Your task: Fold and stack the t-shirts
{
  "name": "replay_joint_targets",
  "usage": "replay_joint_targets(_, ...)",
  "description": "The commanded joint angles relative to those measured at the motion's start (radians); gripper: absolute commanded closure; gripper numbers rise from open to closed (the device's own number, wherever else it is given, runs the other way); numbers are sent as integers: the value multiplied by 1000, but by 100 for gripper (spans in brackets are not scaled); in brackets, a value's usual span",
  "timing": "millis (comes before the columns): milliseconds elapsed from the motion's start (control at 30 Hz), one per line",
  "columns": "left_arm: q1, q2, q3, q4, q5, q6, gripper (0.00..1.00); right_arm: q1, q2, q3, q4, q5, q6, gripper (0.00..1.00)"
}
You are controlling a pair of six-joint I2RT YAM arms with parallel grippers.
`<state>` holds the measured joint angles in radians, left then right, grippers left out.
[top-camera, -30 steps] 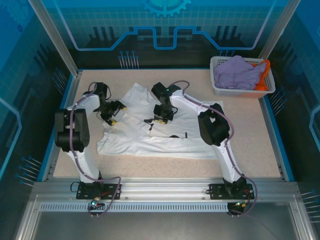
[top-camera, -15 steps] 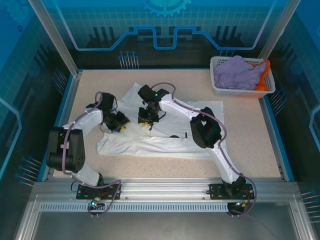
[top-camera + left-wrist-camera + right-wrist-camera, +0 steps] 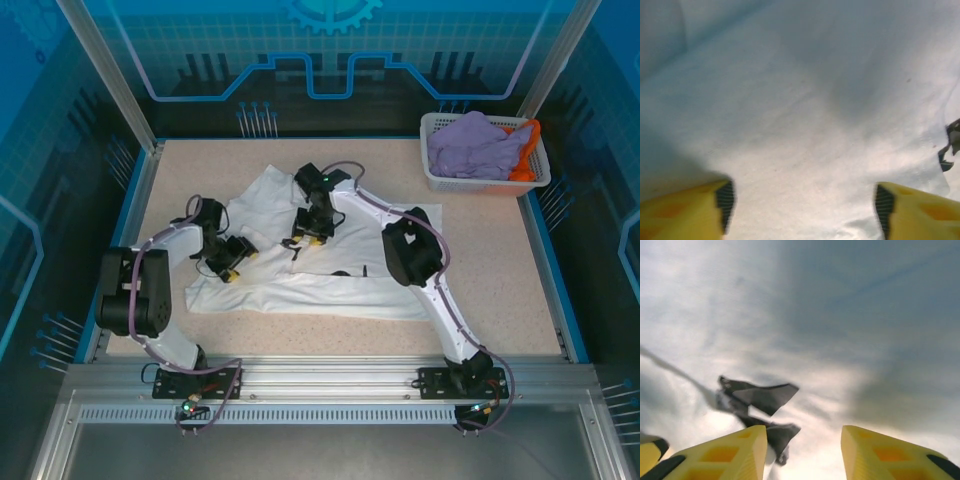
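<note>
Left wrist, fingers (image 3: 680, 212) wide, over white t-shirt (image 3: 805, 120)

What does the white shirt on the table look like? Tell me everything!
The white shirt is soft, thin cloth with short sleeves and small black marks on its chest. It lies spread on the speckled table, rumpled rather than flat. The left arm's fingers and the right arm's fingers are open just above it; I can't tell if they touch it.
</note>
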<state>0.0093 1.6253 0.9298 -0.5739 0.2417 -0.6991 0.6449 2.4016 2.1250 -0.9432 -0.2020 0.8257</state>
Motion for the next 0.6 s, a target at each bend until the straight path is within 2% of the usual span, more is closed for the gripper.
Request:
replay_joint_targets(0, 8, -88, 89, -122, -20, 24, 14, 9, -216, -108, 31, 30, -60, 53)
replay_joint_targets(67, -5, -149, 113, -172, -20, 24, 14, 7, -346, -293, 90, 29, -81, 53)
replay_joint_targets(167, -46, -221, 77, -206, -5, 16, 19, -6, -526, -563, 158, 2, -97, 50)
replay_joint_targets(300, -125, -263, -83, -170, 42, -53, 36, -41, -688, -866, 166, -61, -141, 50)
replay_joint_targets(400, -138, -262, -220, -112, 41, -113, 39, -64, -776, -1050, 182, -53, -151, 50)
replay_joint_targets(567, -133, -262, -337, -85, -106, -164, 40, -133, -842, -1292, 263, -45, -123, 50)
